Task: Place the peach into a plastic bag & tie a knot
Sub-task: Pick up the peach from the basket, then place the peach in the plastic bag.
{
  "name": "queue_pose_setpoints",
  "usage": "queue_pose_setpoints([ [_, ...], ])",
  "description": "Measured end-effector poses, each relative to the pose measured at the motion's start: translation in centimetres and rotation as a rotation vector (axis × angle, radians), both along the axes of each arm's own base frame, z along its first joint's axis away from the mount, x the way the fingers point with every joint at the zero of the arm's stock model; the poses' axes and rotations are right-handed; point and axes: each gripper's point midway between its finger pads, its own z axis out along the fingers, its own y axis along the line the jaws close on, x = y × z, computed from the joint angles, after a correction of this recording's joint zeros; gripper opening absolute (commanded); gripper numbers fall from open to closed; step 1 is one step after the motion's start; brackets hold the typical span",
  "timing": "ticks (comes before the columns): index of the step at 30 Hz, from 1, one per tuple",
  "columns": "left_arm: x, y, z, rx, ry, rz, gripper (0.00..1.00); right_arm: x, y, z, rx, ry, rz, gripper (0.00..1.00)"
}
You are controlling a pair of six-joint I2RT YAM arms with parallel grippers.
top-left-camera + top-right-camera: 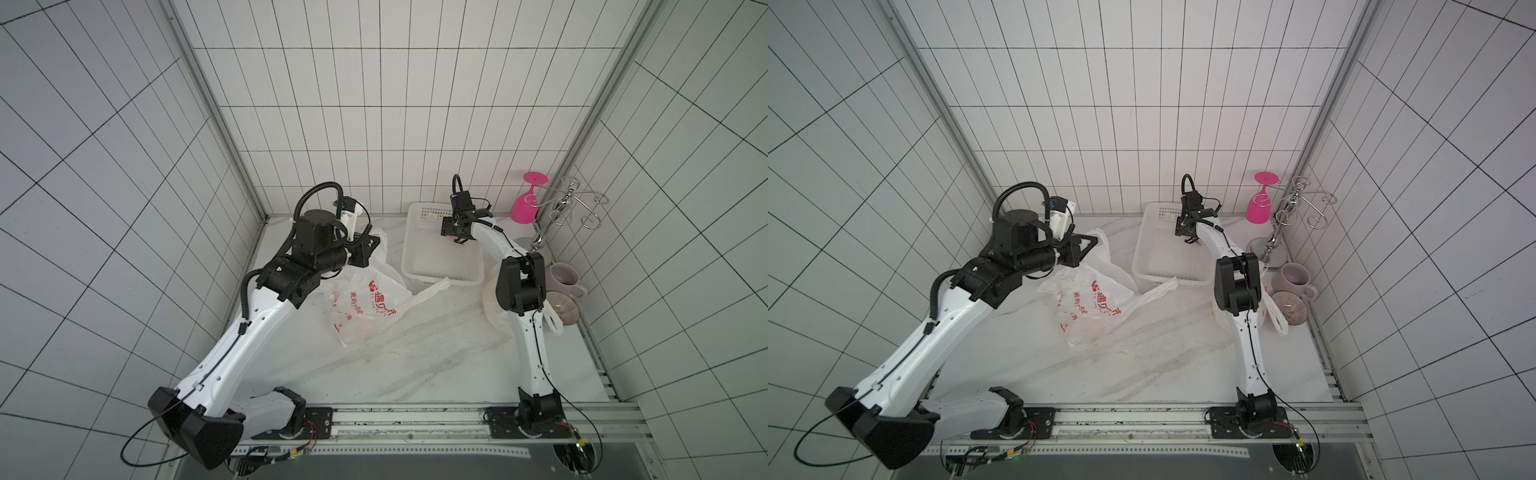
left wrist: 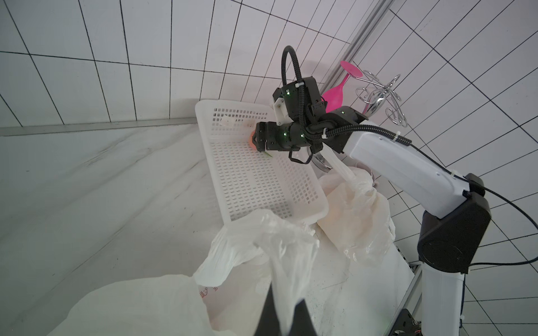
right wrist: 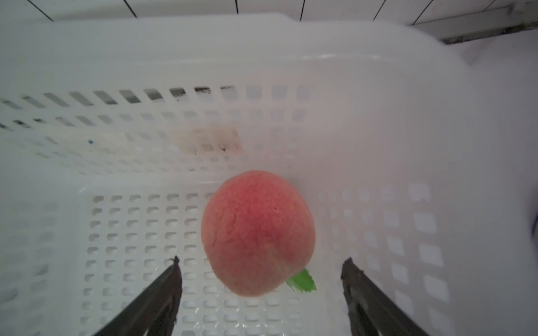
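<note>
We see the right arm point(image 1: 528, 332) rise from its base at the front rail, bend at a dark elbow joint beside the basket's near right corner, and stretch its forearm towards the back wall, with the wrist tipped down into the white basket point(image 1: 436, 262). The right gripper point(image 3: 261, 261) is spread wide: its two dark fingers stand on either side of the peach point(image 3: 257, 232) with a clear gap on each side and touch nothing. The peach, with a small green leaf at its base, lies on the perforated floor of the basket near the far wall. The left arm point(image 1: 249, 332) folds low at the front rail, climbs steeply towards the back right, and turns its wrist sideways towards the basket. The left gripper point(image 2: 284, 315) is pressed together on a fold of the plastic bag point(image 1: 365, 307) and holds that edge up. The rest of the bag sags onto the marble table point(image 1: 436, 365) just beside the basket.
</note>
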Motion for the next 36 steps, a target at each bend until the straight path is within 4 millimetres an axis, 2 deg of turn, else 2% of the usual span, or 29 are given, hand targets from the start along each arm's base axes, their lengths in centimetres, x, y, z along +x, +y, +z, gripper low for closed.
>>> queue_pose_setpoints([
  [3, 0.0, -0.3, -0.4, 0.01, 0.014, -0.004, 0.0, 1.2, 0.2, -1.7, -0.004, -0.005, -0.004, 0.76],
  [5, 0.1, -0.2, -0.4, 0.017, 0.016, 0.0, 0.0, 1.4, 0.2, -3.0, -0.011, 0.007, -0.008, 0.65],
  [7, 0.1, -0.1, -0.2, 0.019, 0.012, 0.002, 0.0, 1.8, 0.2, -3.2, -0.013, -0.005, -0.012, 0.55],
  [11, 0.1, -0.1, 0.1, 0.024, 0.002, 0.0, 0.0, 1.7, 0.8, -1.3, 0.012, -0.033, 0.008, 0.4],
  [14, -0.1, -0.1, 0.1, 0.036, -0.002, -0.01, 0.0, 0.0, 1.8, 2.4, 0.068, -0.057, 0.046, 0.35],
  [16, -0.2, -0.2, 0.3, 0.039, -0.008, -0.019, 0.0, -2.1, 2.9, 6.3, 0.141, -0.09, 0.078, 0.32],
  [19, -0.3, -0.2, 1.2, 0.035, -0.027, -0.027, 0.0, -7.1, 5.9, 13.6, 0.314, -0.187, 0.159, 0.26],
  [22, -0.5, -0.2, 1.8, 0.03, -0.04, -0.033, 0.0, -13.8, 10.8, 19.8, 0.478, -0.265, 0.316, 0.18],
  [24, -0.7, -0.2, 1.9, 0.03, -0.04, -0.039, 0.0, -17.9, 14.2, 22.0, 0.564, -0.267, 0.44, 0.14],
  [26, -1.0, -0.2, 2.0, 0.026, -0.041, -0.046, 0.0, -21.7, 17.3, 22.5, 0.632, -0.232, 0.548, 0.11],
  [28, -1.2, -0.2, 2.3, 0.02, -0.046, -0.052, 0.0, -25.8, 19.8, 21.3, 0.687, -0.152, 0.634, 0.09],
  [30, -1.5, -0.3, 2.6, 0.014, -0.052, -0.06, 0.0, -28.9, 21.5, 19.6, 0.712, -0.072, 0.688, 0.06],
  [33, -2.0, -0.4, 3.0, 0.002, -0.056, -0.074, 0.0, -32.5, 23.6, 17.3, 0.726, 0.035, 0.742, 0.02],
  [36, -2.4, -0.6, 3.2, -0.003, -0.059, -0.082, 0.0, -34.7, 25.0, 16.4, 0.731, 0.09, 0.778, 0.0],
])
